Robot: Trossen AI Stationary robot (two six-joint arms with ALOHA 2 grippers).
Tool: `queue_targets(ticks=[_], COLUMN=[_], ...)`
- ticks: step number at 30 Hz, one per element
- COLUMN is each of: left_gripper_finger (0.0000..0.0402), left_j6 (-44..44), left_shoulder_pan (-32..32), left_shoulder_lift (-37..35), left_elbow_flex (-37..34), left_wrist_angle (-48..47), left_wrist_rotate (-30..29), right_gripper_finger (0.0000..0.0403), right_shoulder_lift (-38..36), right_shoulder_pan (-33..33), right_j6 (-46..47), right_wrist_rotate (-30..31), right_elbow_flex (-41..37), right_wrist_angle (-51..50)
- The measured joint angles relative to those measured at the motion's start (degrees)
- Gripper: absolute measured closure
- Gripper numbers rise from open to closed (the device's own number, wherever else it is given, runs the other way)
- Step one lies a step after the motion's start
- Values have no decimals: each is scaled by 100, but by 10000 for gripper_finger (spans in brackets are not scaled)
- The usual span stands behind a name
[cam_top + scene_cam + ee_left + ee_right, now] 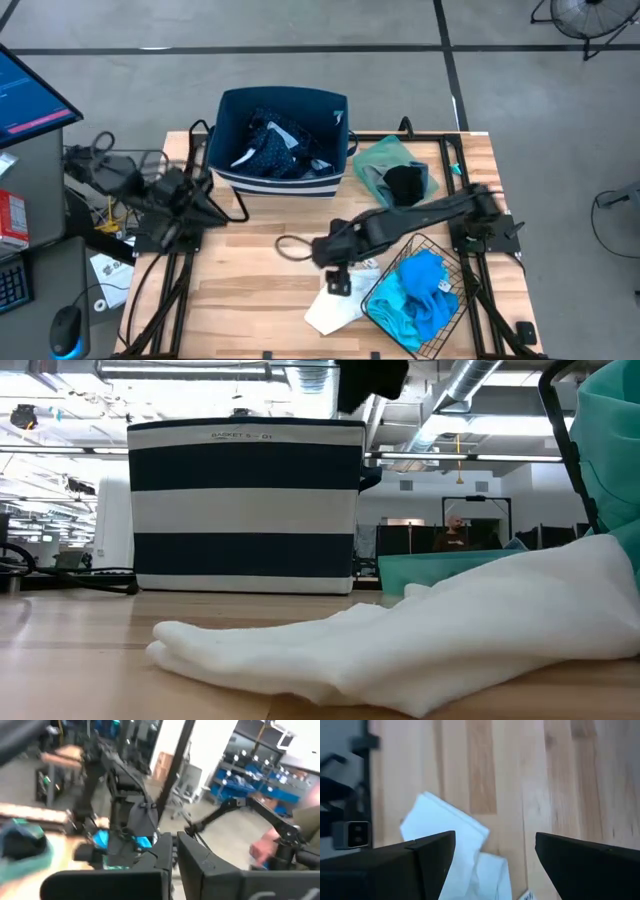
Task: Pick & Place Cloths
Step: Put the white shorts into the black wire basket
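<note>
Hovering over the middle of the table (250,290), the right gripper (338,268) hangs with its fingers spread wide and nothing between them; the right wrist view looks straight down past them at the white cloth (465,855) on the wooden planks. That white cloth (335,308) lies flat near the front edge, just beside the wire basket (440,262), and from table height it fills the foreground as a soft folded heap (430,650).

So where does the job stand? Judging by the layout, partly done. The striped bin (282,180) at the back already holds the navy dotted cloth (270,150), bunched up with something pale. Plenty is left outside it, though: the turquoise cloth (420,290) sits heaped in the wire basket, a pale green container stands just right of the bin with a black cloth (405,183) in it, and the white one is untouched on the wood.

The left gripper (205,205) is moving high over the table's left side, near the bin's corner, and its fingers look nearly closed in its own wrist view, holding nothing.

My guess: the white cloth goes next, since the open fingers are right above it.
</note>
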Motion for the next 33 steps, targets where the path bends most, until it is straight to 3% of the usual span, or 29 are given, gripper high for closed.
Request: queue_targets(ticks=[6, 11, 19, 26, 33], left_gripper_finger=[400, 400, 401, 401, 401], left_j6=[-419, -680, -81, 688, 697], left_shoulder_pan=[-393, -763, -1192, -1188, -1188], left_shoulder_lift=[-93, -412, -1269, -1882, -2046], left_elbow_flex=[-181, -181, -146, -145, -146], left_wrist_angle=[36, 87, 104, 49, 28], left_wrist_rotate=[74, 253, 235, -122, -148], right_gripper_finger=[133, 133, 133, 133, 133], right_shoulder_lift=[1436, 2283, 2790, 2940, 2980], right_shoulder_pan=[-3, 186, 664, 880, 969], right_j6=[981, 1483, 2336, 2440, 2527], right_wrist_rotate=[-193, -713, -771, -747, -737], right_elbow_flex=[1627, 2214, 2440, 2435, 2225], right_wrist_angle=[-1505, -1583, -1433, -1708, -1631])
